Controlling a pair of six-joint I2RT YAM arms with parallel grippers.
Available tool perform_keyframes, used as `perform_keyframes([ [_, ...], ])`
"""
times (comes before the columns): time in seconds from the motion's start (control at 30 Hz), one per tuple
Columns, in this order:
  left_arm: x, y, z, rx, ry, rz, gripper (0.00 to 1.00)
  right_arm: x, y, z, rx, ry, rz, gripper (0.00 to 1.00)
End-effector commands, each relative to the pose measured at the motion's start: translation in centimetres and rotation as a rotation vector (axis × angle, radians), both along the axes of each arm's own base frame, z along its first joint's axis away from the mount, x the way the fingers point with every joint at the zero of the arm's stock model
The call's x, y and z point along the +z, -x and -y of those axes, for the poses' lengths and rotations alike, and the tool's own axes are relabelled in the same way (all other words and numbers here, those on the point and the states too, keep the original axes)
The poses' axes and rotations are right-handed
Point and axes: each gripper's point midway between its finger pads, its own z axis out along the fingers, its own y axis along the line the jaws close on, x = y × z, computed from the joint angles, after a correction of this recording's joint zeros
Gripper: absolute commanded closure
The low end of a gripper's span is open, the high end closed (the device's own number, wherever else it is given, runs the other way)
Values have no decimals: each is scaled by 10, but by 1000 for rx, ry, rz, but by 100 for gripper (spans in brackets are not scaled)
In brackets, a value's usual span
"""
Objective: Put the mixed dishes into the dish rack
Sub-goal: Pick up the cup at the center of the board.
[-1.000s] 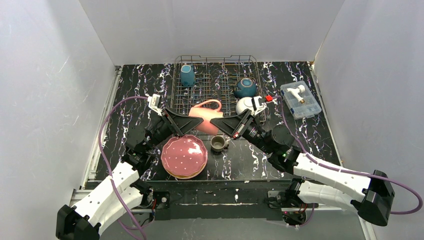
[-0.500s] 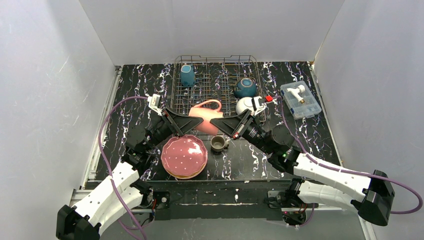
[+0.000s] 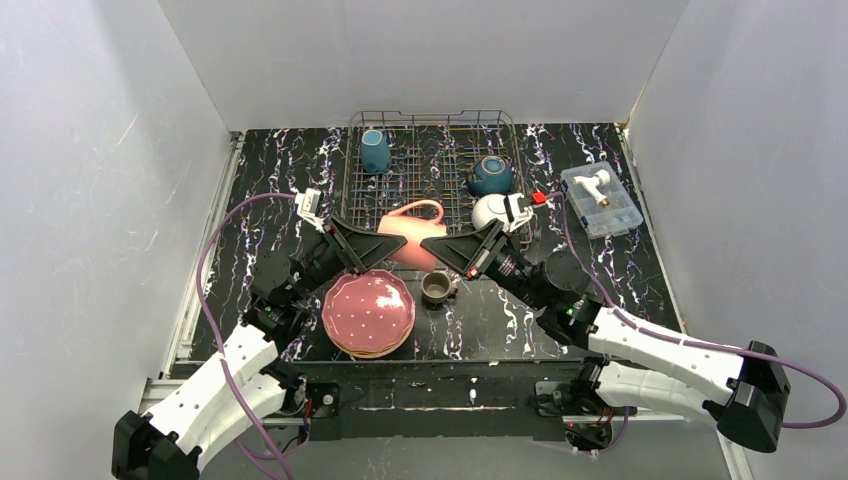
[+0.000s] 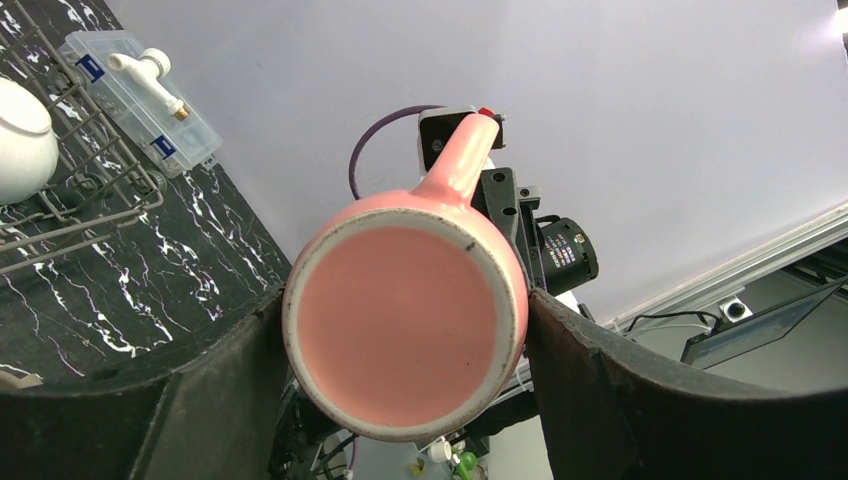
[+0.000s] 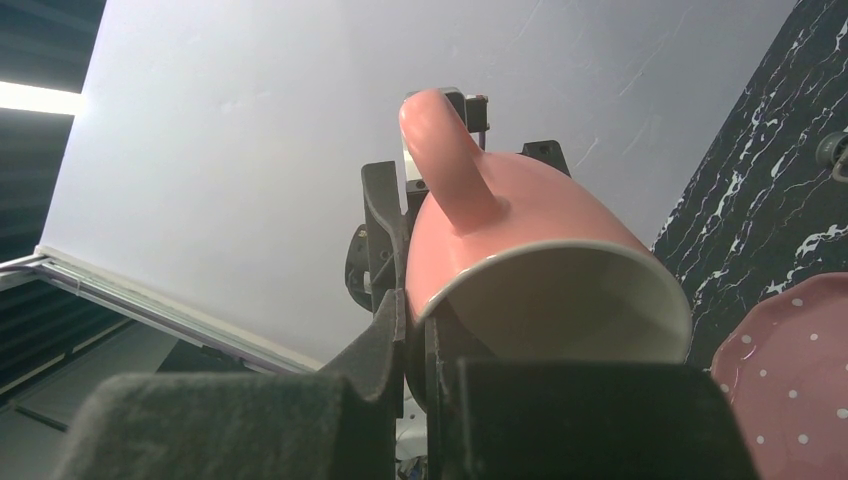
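Mug [image 3: 405, 238], pink glazed ceramic: rigid, slippery, breakable. Right fingers [image 5: 560, 420] pinch the rim wall. Left fingers [image 4: 220, 400] flank the body, grip unclear.

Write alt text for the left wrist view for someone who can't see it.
The base of a pink mug fills the centre, handle pointing up, between the dark fingers of the left gripper; whether they press on it is unclear. At upper left, a dish rack corner holds a white bowl, and a clear plastic box sits on the marbled table.
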Motion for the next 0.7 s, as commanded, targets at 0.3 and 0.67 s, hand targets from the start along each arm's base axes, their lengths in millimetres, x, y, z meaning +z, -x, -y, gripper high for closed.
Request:
perform_keyframes([
  [0.3, 36, 1, -7, 19, 45, 108, 100, 27, 1, 30, -80, -102, 46, 82],
  [0.67, 46, -10, -11, 49, 48, 115, 100, 14, 4, 37, -86, -85, 24, 63],
])
